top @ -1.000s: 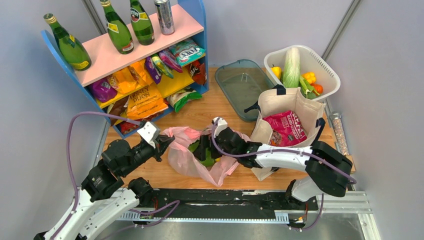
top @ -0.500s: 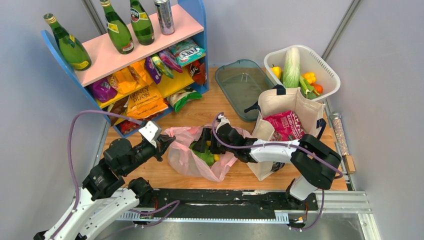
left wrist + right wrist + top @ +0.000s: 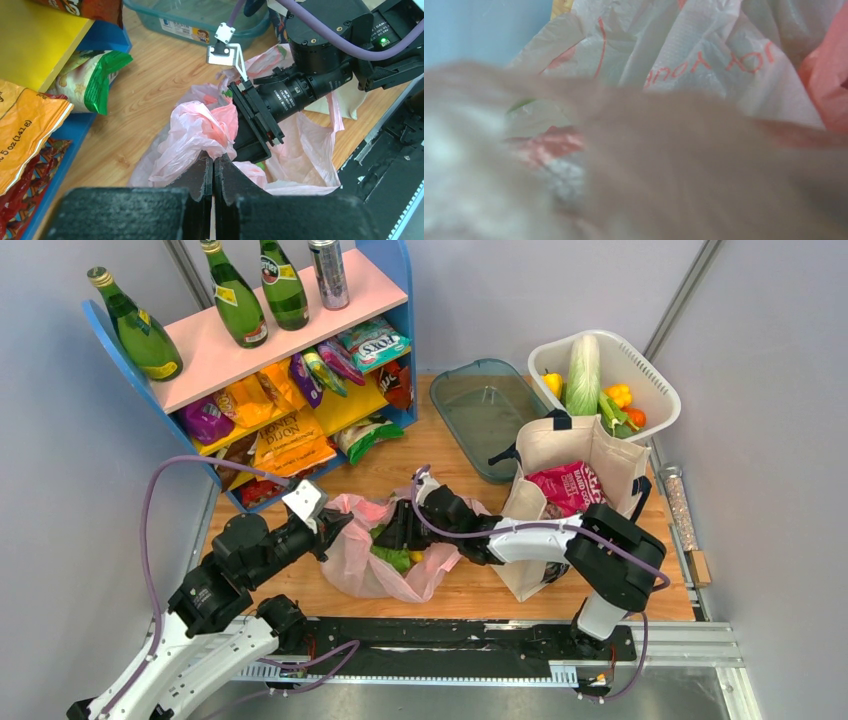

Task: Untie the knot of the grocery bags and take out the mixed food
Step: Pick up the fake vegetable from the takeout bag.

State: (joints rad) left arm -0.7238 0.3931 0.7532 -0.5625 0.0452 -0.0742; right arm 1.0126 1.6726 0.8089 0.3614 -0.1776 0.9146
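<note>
The left gripper is clamped shut on a fold of the thin, crinkly translucent pink plastic bag, holding up its left rim above the wooden table. The right gripper is sunk into the bag's open mouth. Its jaws are partly covered by film and the right wrist view shows only blurred plastic, but they are still apart.

No tied knot shows, so the untying looks done for this bag, and the step in hand appears to be fetching food out. A green leafy piece and a yellow piece lie inside, just beside the right gripper.

The next move calls for closing firmly on one item rather than on film, then lifting it clear while the left arm holds the rim. The cream canvas tote with navy handles stands just to the right, with a magenta crisp packet inside.
</note>
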